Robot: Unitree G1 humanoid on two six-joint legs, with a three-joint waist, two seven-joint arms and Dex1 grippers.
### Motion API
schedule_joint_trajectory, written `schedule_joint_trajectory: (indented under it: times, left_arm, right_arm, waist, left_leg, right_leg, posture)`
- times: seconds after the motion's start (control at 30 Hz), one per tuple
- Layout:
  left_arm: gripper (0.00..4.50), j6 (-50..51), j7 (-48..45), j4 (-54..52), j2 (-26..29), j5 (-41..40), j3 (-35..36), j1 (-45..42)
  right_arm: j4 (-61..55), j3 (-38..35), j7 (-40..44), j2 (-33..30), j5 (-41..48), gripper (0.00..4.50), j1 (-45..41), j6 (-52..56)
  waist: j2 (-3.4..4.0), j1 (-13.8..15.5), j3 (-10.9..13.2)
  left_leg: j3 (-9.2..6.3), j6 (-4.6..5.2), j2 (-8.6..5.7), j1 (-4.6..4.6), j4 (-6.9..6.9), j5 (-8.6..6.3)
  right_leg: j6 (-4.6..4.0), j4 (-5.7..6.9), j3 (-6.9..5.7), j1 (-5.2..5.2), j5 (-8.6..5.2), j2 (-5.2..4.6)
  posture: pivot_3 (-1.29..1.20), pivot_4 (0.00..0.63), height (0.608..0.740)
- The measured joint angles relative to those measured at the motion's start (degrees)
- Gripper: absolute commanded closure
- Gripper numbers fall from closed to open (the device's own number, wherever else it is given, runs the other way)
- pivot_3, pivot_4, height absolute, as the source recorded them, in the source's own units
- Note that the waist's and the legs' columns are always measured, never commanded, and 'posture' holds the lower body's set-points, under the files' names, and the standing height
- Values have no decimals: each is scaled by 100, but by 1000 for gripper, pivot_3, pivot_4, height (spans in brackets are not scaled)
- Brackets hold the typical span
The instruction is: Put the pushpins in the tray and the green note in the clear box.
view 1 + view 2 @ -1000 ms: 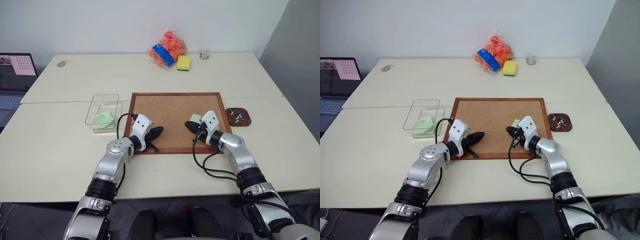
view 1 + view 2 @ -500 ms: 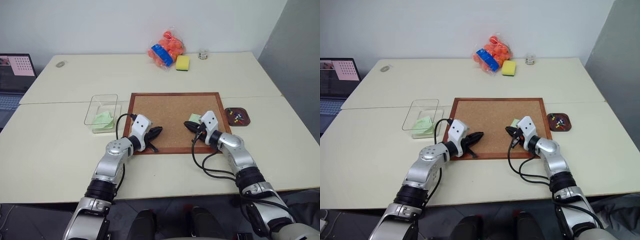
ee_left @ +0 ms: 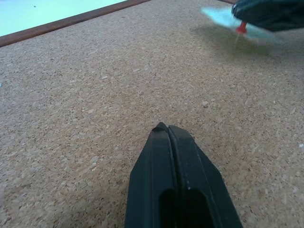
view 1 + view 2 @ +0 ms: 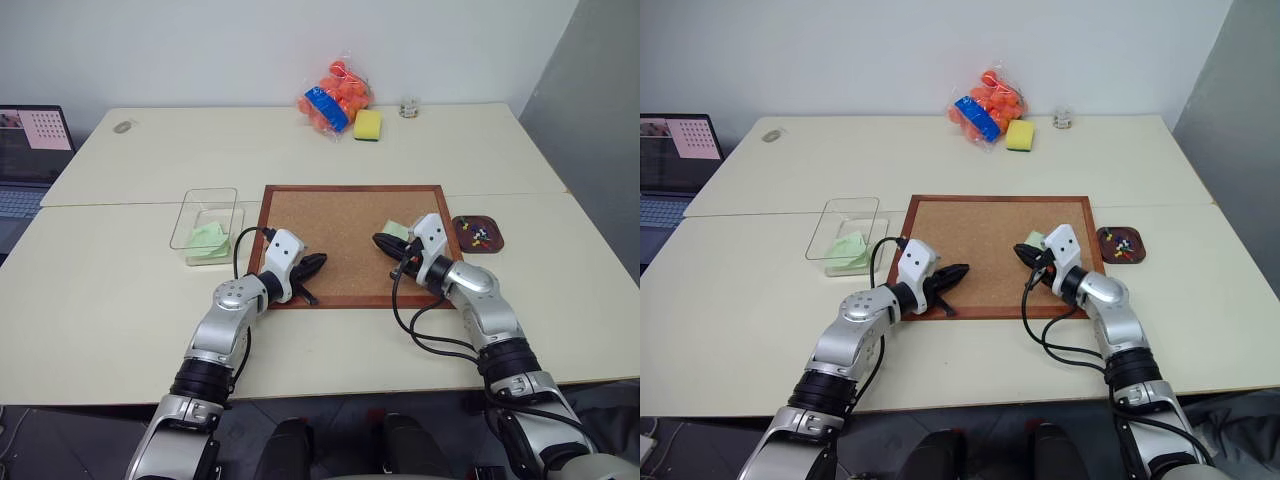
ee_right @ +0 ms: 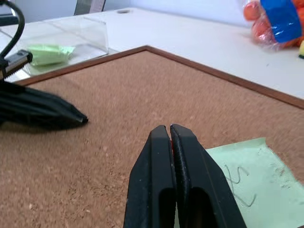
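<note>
— Where's the green note (image 5: 242, 183)?
— Lifted off the cork board (image 4: 340, 230), just under my right gripper (image 4: 381, 240), whose fingers are pinched on a red pushpin (image 3: 242, 28).
— And your left gripper (image 4: 318, 261)?
— Closed, empty, over the board.

No legible text, label, brand or number on any object in view.

Green note (image 5: 240, 178) — faint pencil-like scribble on its face, a loose squiggle; cannot be read as letters or digits.

Blue label (image 5: 281, 21) on the bag of orange balls (image 4: 337, 97) — a plain blue patch; any print on it is too small and blurred to make out.

Laptop screen (image 4: 35, 130) at the table's far left edge — a pinkish grid that looks like a chart or calendar page; individual characters too small to read.
</note>
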Motion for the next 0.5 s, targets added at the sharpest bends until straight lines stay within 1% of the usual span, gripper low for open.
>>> schedule_joint_trajectory:
  times: [0.23,0.5]
  left_arm:
    - [4500,-3,-1,36,-6,0,-2,-1]
    - [4500,-5,-3,92,-66,0,2,-36]
  right_arm:
    - [-98,-96,-31,-59,32,4465,2,171]
    - [-333,-46,26,-142,9,4465,88,264]
  waist:
    - [0,0,0]
    - [0,14,0]
  left_leg:
    - [0,0,-1,0,0,0]
    - [2,0,-3,-1,1,0]
  right_leg:
    - [0,0,0,0,0,0]
    - [0,1,-2,1,0,-1]
  posture:
    - [0,150,740]
    - [0,150,740]
